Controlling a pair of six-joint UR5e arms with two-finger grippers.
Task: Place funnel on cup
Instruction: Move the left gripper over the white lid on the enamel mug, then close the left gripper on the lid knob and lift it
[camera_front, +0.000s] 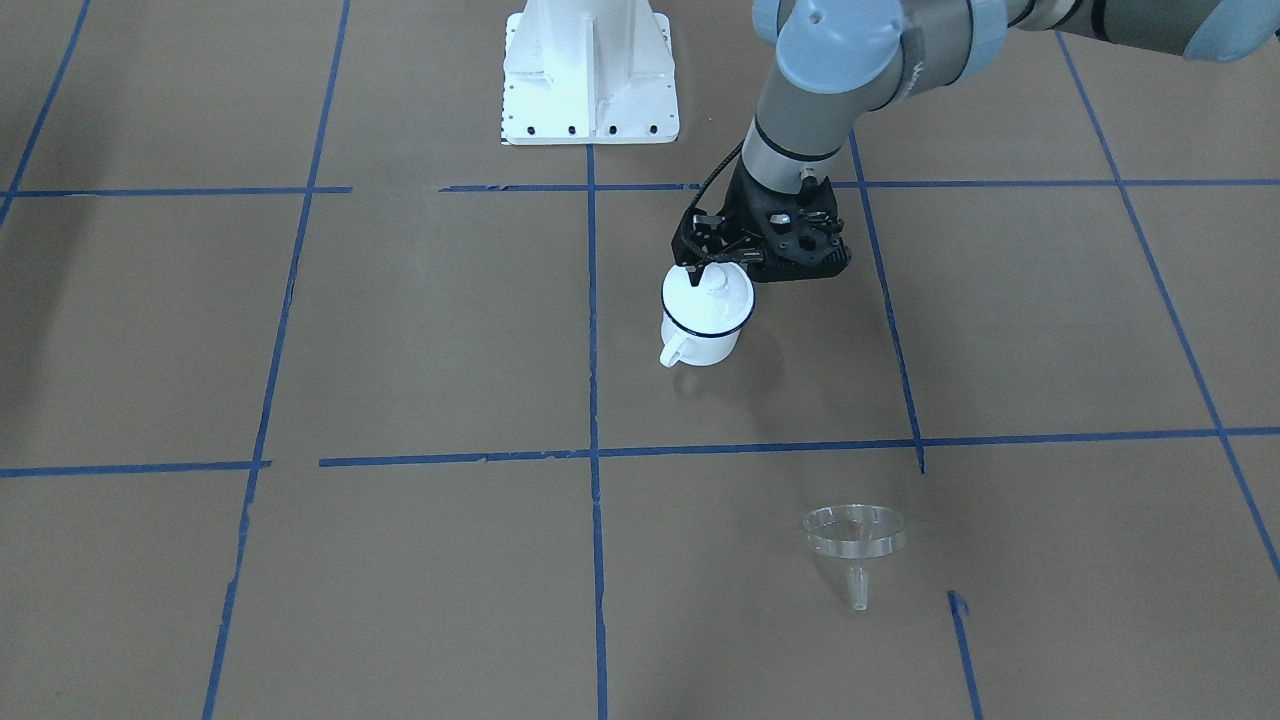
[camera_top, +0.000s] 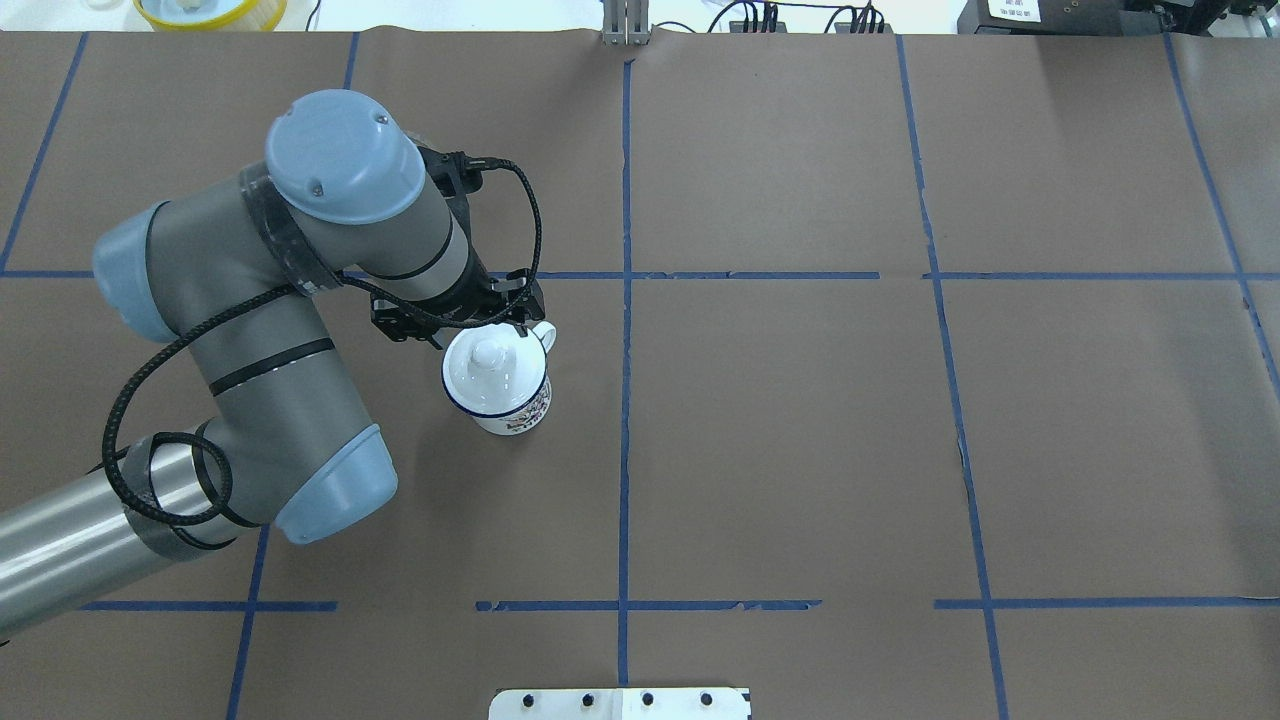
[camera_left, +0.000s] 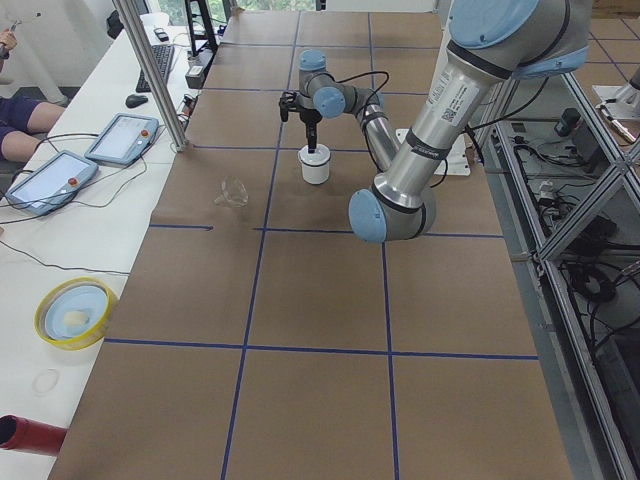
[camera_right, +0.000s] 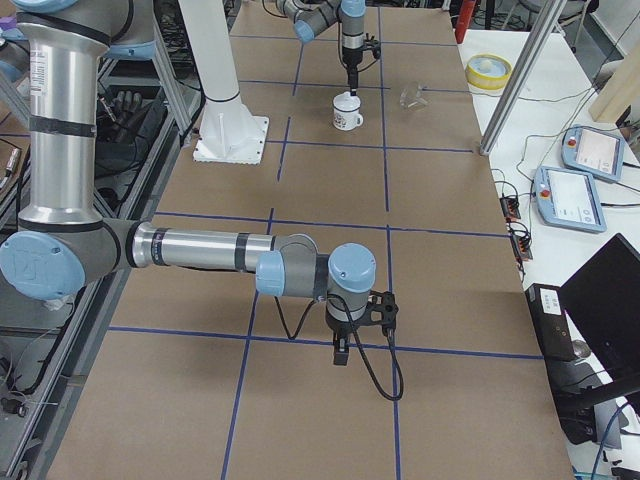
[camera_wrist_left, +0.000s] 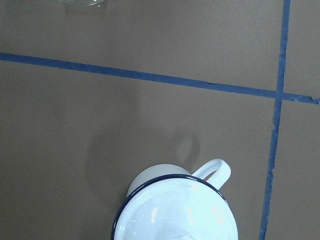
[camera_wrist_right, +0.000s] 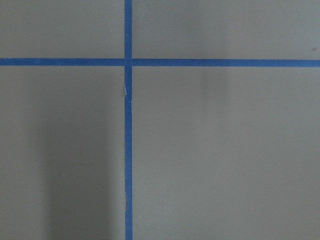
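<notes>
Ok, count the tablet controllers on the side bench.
2. One tablet controller lies on the white bench; the other sits beside it, nearer that camera. More could be off-frame.

Overhead and front cameras face each other steeply downward, both showing the cup (camera_front: 712, 348).

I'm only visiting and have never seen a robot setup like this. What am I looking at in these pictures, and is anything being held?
This is a two-armed robot at a paper-covered table. Six cameras watch it from above, the front, both ends and each wrist. The left gripper hangs right over a white cup that wears a knobbed lid. It is at the knob, but does not grip it yet. A clear funnel lies apart, untouched. The right gripper hangs over the table far off, and nothing shows in it.
</notes>
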